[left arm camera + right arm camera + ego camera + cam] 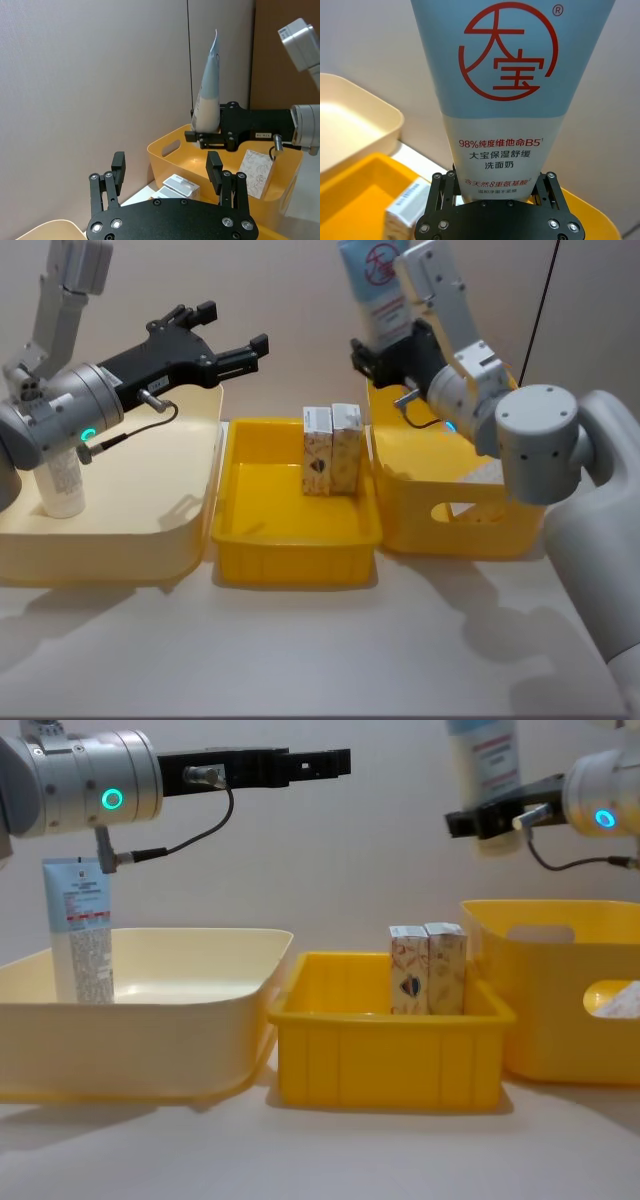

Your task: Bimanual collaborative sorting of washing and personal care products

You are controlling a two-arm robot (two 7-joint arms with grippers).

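Lowering a tube into the deep bin looks like the step in hand: the right tool (372, 358), at about one o'clock on the table (300, 660), is clamped on the cap end of a pale-blue tube (512, 100) held upright above the deep yellow bin (455, 510), while the left tool (243, 350), at about eleven o'clock, hangs over the cream bin (120, 530) with its jaws spread wide and nothing between them, pointing toward the tube. A second tube (82, 930) stands upright in the cream bin at nine o'clock, and two cream cartons (332, 448) stand side by side, touching, at the far end of the middle yellow tray (295, 550) at twelve o'clock; another patterned carton (256, 172) lies in the deep bin. The main risk, as I judge it, is the tube's soft, tapering body: gripped so low, its tall top could sway or buckle as the left tool closes, so a pinch too high or off-centre might slip. If the right tool lets go before the tube is low enough, it would drop into the deep bin or onto the cartons and knock them over.
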